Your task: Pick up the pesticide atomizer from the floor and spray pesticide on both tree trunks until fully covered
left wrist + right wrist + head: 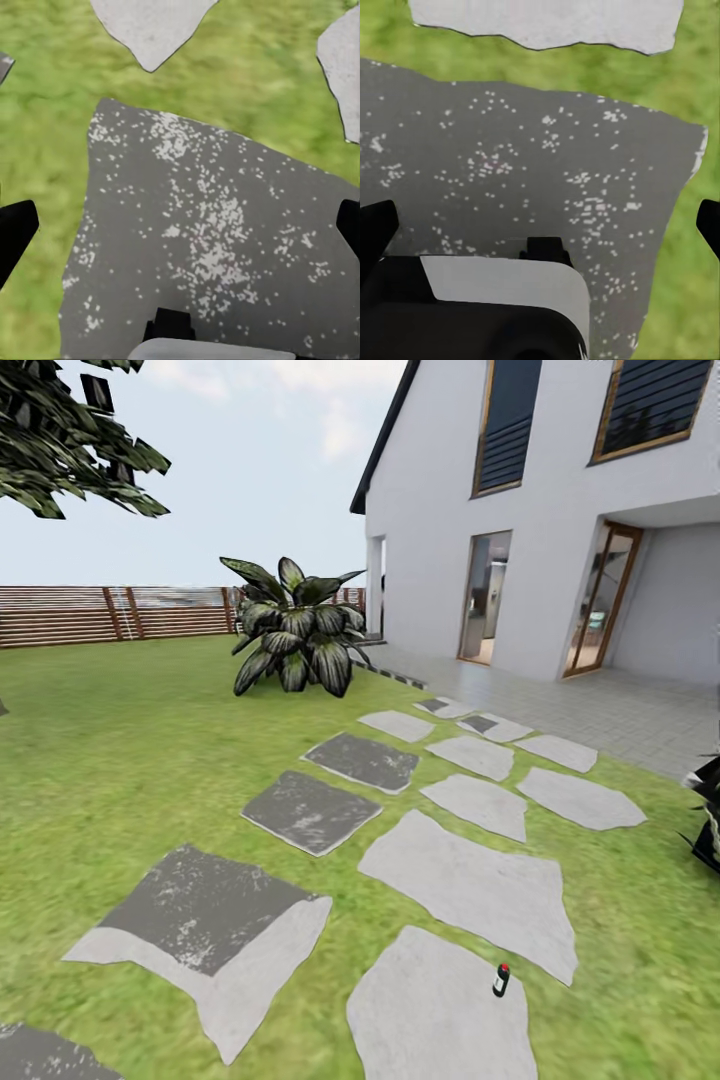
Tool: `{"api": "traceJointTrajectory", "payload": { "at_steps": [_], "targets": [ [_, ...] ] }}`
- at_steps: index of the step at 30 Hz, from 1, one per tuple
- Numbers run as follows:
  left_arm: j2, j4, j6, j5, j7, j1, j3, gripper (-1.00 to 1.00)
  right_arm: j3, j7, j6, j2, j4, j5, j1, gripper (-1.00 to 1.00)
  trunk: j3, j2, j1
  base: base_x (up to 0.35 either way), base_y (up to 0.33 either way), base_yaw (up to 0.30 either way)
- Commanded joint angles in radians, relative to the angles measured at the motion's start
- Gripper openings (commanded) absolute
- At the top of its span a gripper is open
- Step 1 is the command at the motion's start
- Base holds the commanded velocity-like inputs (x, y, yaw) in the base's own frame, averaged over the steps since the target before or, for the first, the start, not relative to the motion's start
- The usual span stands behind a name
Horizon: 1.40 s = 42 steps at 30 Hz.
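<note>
House (560, 510), fence (110, 612) and leafy plant (296, 625) lie far beyond the atomizer (501, 979), which stands upright on a pale stone (440, 1015), near its edge. Step, I judge: approach, pickup not begun. Next: roll closer, lower an arm over it. Left gripper (180, 229) and right gripper (540, 225) spread wide, empty, pointing down at dark slabs.
</note>
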Motion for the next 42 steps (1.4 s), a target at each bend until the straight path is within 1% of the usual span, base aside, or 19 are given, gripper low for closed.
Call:
{"api": "traceJointTrajectory", "payload": {
  "at_steps": [1, 6, 12, 24, 34, 42],
  "targets": [
    [0.0, -0.001, -0.001, 0.007, 0.0, 0.0, -0.002, 1.0, 0.0, 0.0, -0.001, 0.0, -0.001, 0.0, 0.001, 1.0, -0.001, 0.0, 0.001, 0.292, 0.238, -0.146],
    [0.0, -0.001, -0.001, 0.008, 0.0, 0.0, -0.002, 1.0, 0.0, 0.0, -0.001, 0.0, -0.001, 0.0, 0.001, 1.0, -0.001, 0.0, 0.001, 0.289, 0.24, -0.209],
    [0.0, -0.001, -0.001, 0.008, 0.0, 0.0, -0.002, 1.0, 0.0, 0.0, -0.001, 0.0, -0.001, 0.0, 0.001, 1.0, -0.001, 0.0, 0.001, 0.271, 0.254, -0.081],
    [0.001, -0.001, -0.001, 0.009, -0.001, 0.0, -0.002, 1.0, 0.0, 0.0, 0.0, -0.001, -0.001, 0.0, 0.0, 1.0, -0.001, 0.0, 0.001, 0.264, 0.259, -0.238],
    [0.0, -0.001, -0.001, 0.009, -0.001, 0.0, -0.002, 1.0, 0.0, 0.001, 0.0, 0.0, -0.001, 0.0, 0.001, 1.0, -0.001, 0.0, 0.001, 0.263, 0.259, -0.073],
    [0.0, -0.001, -0.001, 0.009, -0.001, 0.0, -0.002, 1.0, 0.0, 0.002, 0.0, 0.0, -0.001, -0.001, 0.001, 1.0, -0.001, 0.0, 0.001, 0.263, 0.259, -0.235]
  ]
}}
